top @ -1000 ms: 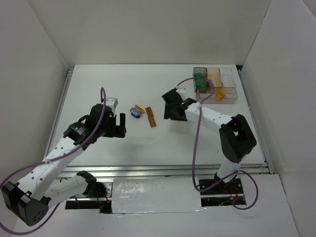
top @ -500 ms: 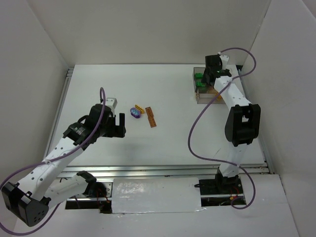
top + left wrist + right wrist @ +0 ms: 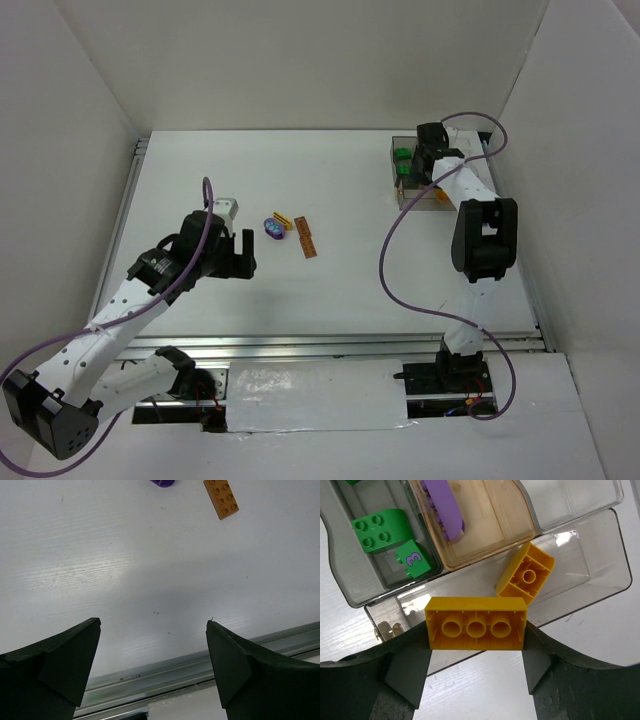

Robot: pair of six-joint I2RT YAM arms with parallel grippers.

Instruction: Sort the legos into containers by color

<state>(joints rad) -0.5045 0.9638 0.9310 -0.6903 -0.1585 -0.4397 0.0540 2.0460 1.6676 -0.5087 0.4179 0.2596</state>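
The right hand (image 3: 476, 636), clamped on a yellow rectangular plastic brick (image 3: 476, 622), hovers over the compartment of the smoky clear plastic tray (image 3: 600, 575) that holds a smaller yellow brick (image 3: 526, 574). Placing is in hand; the next move likely calls for lowering and release. The left hand (image 3: 152, 665), fingers apart, hangs far from the tray

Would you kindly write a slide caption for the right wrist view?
Right claw holds a yellow brick over the clear tray, near a second yellow brick lying inside.
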